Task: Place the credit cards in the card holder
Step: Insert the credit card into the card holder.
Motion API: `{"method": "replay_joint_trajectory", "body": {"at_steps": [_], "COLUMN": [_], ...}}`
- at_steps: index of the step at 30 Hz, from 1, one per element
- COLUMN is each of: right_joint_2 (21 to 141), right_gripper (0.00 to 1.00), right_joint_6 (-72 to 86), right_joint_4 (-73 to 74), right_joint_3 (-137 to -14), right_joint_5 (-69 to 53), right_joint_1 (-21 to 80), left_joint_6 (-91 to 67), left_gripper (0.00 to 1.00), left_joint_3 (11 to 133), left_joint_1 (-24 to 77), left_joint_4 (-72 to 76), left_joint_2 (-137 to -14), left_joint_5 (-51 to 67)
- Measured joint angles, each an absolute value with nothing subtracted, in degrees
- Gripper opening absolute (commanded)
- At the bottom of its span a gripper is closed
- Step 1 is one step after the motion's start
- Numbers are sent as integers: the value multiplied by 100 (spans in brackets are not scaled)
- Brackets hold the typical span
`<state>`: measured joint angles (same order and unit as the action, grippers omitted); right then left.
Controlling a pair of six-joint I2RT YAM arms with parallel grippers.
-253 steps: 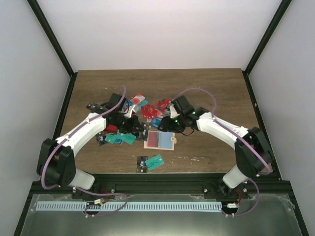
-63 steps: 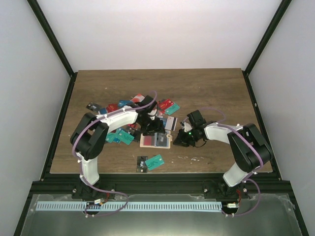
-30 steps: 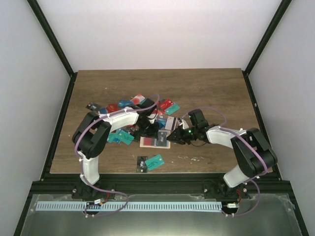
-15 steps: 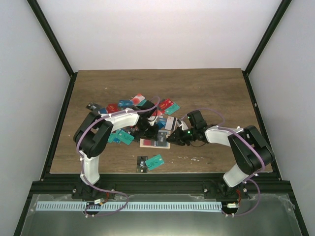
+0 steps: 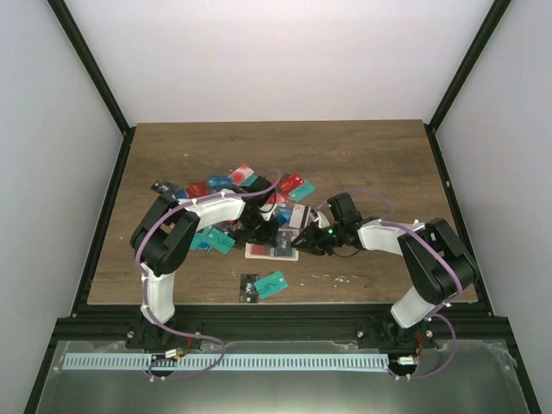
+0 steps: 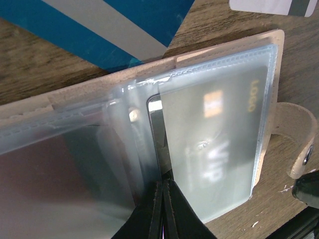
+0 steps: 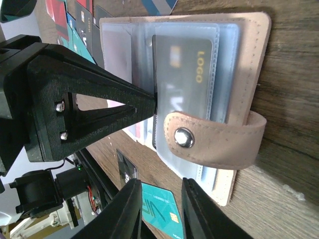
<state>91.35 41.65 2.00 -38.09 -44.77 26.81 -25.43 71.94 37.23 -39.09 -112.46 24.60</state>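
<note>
The tan card holder (image 5: 261,251) lies open on the table, its clear sleeves up. In the left wrist view (image 6: 99,82) my left gripper (image 6: 163,199) is shut on the edge of a black card (image 6: 209,129) with gold "LOGO" lettering, most of which sits inside a sleeve. In the right wrist view the same card (image 7: 184,74) shows in the holder (image 7: 251,59), with the left gripper's black tip (image 7: 99,104) at its edge. My right gripper (image 7: 158,214) is open and empty just in front of the snap tab (image 7: 219,142). In the top view both grippers, left (image 5: 278,235) and right (image 5: 300,246), meet at the holder.
A pile of red, teal, blue and white cards (image 5: 241,185) lies behind the holder. A teal card (image 5: 274,283) and a black card (image 5: 249,287) lie near the front edge. A blue card (image 6: 99,25) lies beside the holder.
The left gripper has come from the card pile to the holder with the black card. The right gripper has moved in to the holder's right edge. Little has moved in the last half second.
</note>
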Motion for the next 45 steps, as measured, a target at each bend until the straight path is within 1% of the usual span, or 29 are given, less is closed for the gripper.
{"method": "replay_joint_trajectory", "body": {"at_steps": [18, 45], "right_joint_2": [9596, 9771], "right_gripper": [27, 27], "right_joint_6": [4110, 4101], "right_joint_4": [414, 314], "right_joint_3": [-4080, -4228], "right_joint_5": [-4191, -4318], "right_joint_1": [2838, 2904], "left_joint_6": [-2541, -2532], "left_gripper": [4, 4], "left_joint_3": [7194, 7194], "left_joint_1": [3723, 3723], "left_joint_4": [-3909, -3909], "left_joint_2": [-11249, -11251], "left_joint_5": [2460, 2464]}}
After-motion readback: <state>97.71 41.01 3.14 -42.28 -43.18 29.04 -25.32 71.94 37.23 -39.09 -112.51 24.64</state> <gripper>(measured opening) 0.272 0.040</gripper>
